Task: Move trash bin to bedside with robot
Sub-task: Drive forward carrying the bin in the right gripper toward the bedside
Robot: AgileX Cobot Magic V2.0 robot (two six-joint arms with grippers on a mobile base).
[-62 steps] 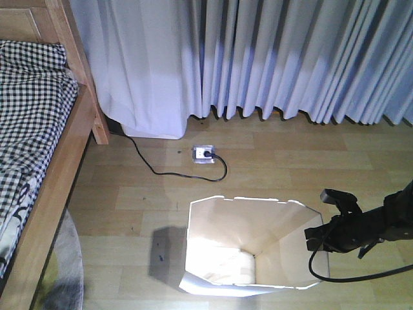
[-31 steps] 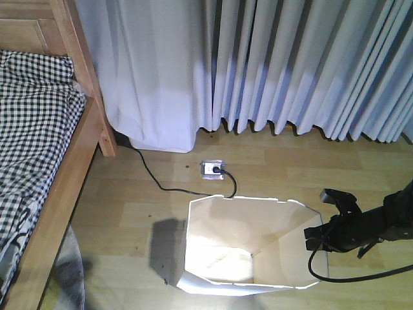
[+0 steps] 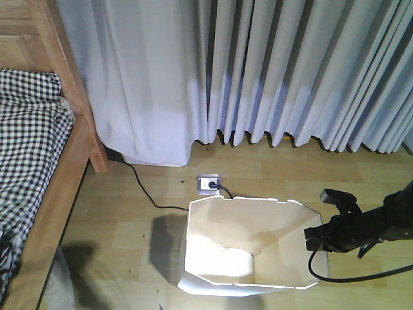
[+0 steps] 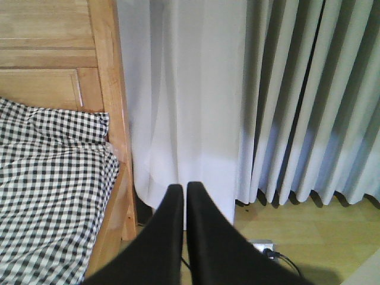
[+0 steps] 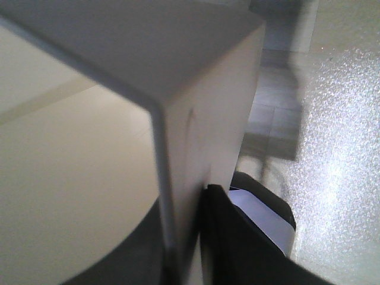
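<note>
The white trash bin (image 3: 284,253) stands on the wood floor in the lower middle of the front view, its cream inside showing. My right gripper (image 3: 314,237), on the black robot arm with its trailing cable, is shut on the bin's right rim. In the right wrist view the thin white bin wall (image 5: 196,89) sits pinched between the right gripper's (image 5: 187,202) fingers. The bed (image 3: 64,181), with a wooden frame and checked bedding (image 4: 53,178), lies along the left edge, a stretch of floor away from the bin. My left gripper (image 4: 185,187) is shut on nothing and points at the curtain beside the bed.
Pale curtains (image 3: 290,71) hang to the floor across the back. A floor socket (image 3: 208,184) lies just beyond the bin's far rim, and a black cable (image 3: 145,190) runs from it toward the bedpost (image 3: 97,152). A grey rug edge (image 3: 58,290) shows at lower left.
The floor socket, curtains and bedpost have slid down toward me in the front view, while the bin and right arm keep their place in the frame. The grip is unchanged.
</note>
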